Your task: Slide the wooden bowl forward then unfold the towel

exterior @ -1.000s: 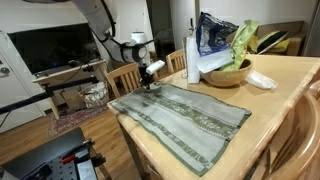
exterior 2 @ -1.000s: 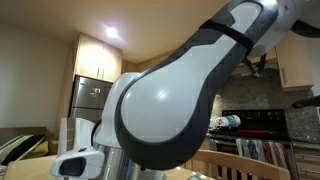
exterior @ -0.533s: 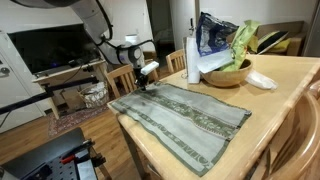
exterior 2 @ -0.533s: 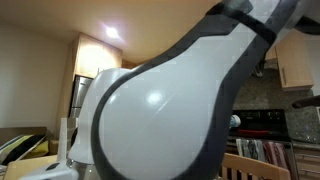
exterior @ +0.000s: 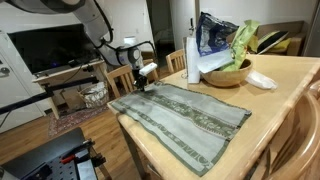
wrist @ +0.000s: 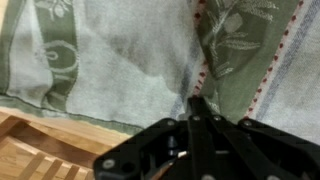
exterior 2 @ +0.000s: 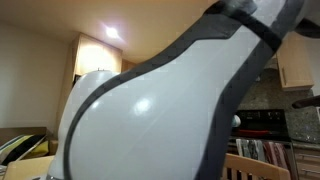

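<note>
towel: large rectangular grey-green cloth with paler patterned stripes (exterior: pixel 185 118); lies spread on the light wooden table (exterior: pixel 292 70), one long side along the table's near edge; no fold visible from here
towel handling: judged soft, light and limp; it will drape and bunch rather than move as one piece; best taken at a corner or hem, pinching a single layer
bowl: round light brown wooden bowl (exterior: pixel 232 74); stands at the back of the table, just beyond the towel's far end; holds a blue bag (exterior: pixel 213 33) and a green packet (exterior: pixel 243 40)
bowl handling: judged stiff and smooth-bottomed; likely top-heavy with its load; push low on the wall, not at the contents
claw: black gripper (wrist: pixel 193 104) over the towel's corner by the wooden chair (exterior: pixel 121 79); jaws pressed together; whether cloth is pinched between them cannot be told
counts: one towel; one wooden bowl; one white plastic bag; one white paper towel roll (exterior: pixel 192 58); one claw
</note>
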Robot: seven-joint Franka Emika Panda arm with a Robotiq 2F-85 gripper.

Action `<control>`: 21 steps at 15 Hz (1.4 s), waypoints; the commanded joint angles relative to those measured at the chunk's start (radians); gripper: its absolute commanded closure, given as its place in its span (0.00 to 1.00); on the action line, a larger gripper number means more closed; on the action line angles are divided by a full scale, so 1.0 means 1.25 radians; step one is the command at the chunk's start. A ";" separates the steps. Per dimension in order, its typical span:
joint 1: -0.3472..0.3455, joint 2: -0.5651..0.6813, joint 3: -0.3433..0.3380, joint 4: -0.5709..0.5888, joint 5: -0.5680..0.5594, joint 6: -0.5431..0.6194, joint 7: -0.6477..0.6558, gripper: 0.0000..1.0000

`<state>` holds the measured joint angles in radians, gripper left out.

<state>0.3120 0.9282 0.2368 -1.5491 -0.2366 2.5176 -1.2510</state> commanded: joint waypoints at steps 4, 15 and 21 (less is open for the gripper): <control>0.021 0.036 -0.009 0.069 -0.022 -0.042 0.030 0.96; 0.030 0.053 -0.024 0.103 -0.032 -0.023 0.037 0.96; 0.030 0.006 -0.049 0.041 -0.083 0.041 0.080 0.96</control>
<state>0.3367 0.9820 0.2036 -1.4440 -0.3002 2.5211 -1.2099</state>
